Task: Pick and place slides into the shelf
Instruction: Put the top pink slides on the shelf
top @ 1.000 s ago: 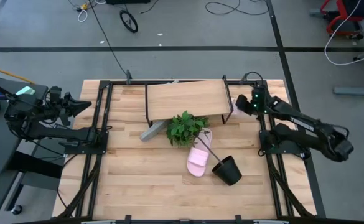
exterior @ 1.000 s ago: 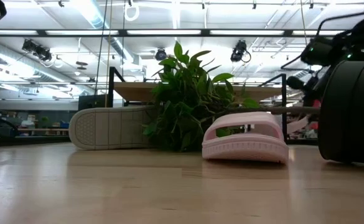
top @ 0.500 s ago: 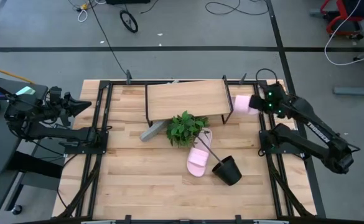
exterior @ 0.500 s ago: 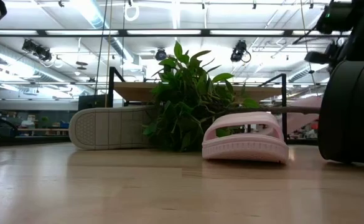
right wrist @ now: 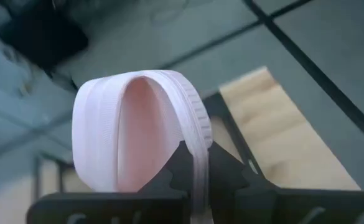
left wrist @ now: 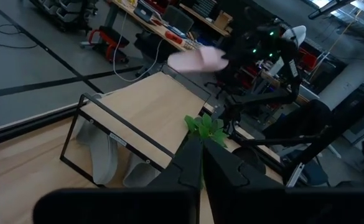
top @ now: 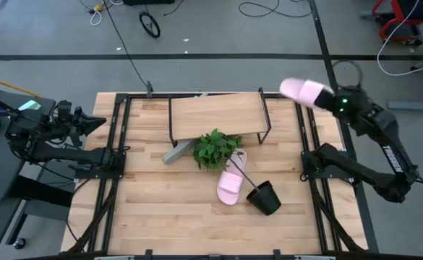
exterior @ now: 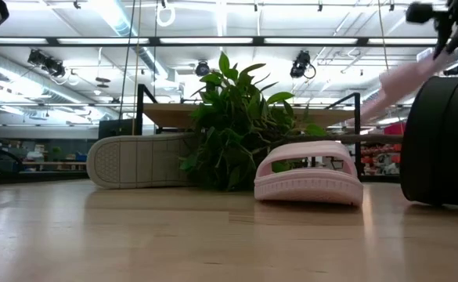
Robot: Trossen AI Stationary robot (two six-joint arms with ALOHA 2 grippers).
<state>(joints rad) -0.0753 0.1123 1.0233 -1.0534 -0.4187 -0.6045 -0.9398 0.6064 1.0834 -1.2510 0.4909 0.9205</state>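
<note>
Table foreground: a black pot (top: 264,197) lies tipped beside one pink slide (top: 231,185), which rests flat just in front of the plant (top: 215,149). Behind the plant a grey slide (top: 176,152) stands on edge, its sole facing the low view, partly under the shelf (top: 215,113). At the far right, the right gripper (top: 332,100) pinches the edge of a second pink slide (top: 302,91), fingers closed on it. A second ago this slide sat low at the shelf's right end; it now hangs well above the table's far right corner, clear of the frame. Judged from this, the lift is done and the slide is being carried away from the shelf. The left gripper (left wrist: 201,167), fingers shut and empty, waits off the table's left edge. Hidden or unclear: the fourth slide cannot be placed with certainty; pale shapes under the shelf in the left wrist view may include it. The plant screens the shelf's lower level.
</note>
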